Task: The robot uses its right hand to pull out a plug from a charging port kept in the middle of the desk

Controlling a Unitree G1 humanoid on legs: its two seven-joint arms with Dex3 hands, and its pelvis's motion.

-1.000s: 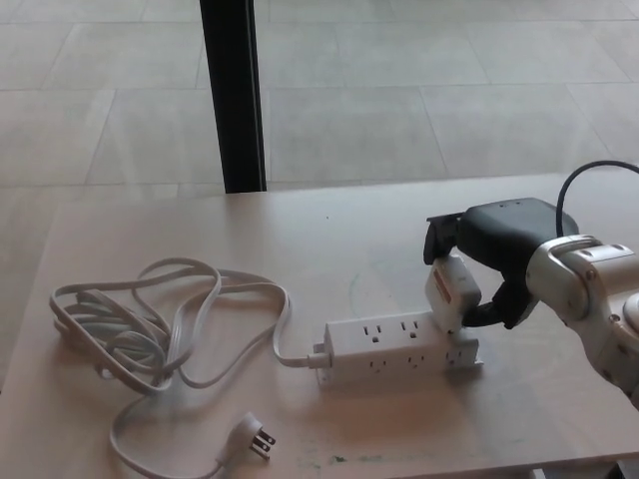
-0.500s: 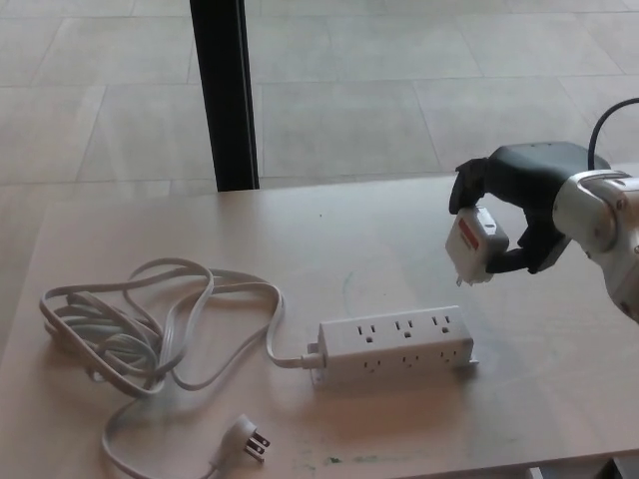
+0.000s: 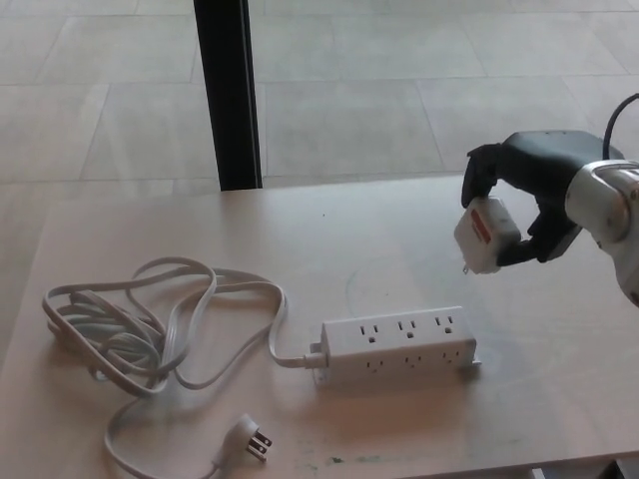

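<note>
A white power strip [image 3: 397,345] lies on the light wooden desk [image 3: 120,230], all its visible outlets bare. Its white cord [image 3: 150,329] coils in loops to the left and ends in a loose pronged plug [image 3: 250,437] near the front edge. My right hand [image 3: 524,195] hovers above and to the right of the strip, shut on a white plug adapter [image 3: 485,236] with a red label. The adapter hangs clear of the strip, its prongs pointing down. My left hand does not show.
A black vertical post [image 3: 228,95] stands behind the desk's far edge, with tiled floor [image 3: 399,60] beyond. A black cable [image 3: 617,110] arcs above my right wrist at the picture's right edge.
The adapter was seated in the strip's right end a second ago. My right hand has since lifted it out and carried it up and to the right.
</note>
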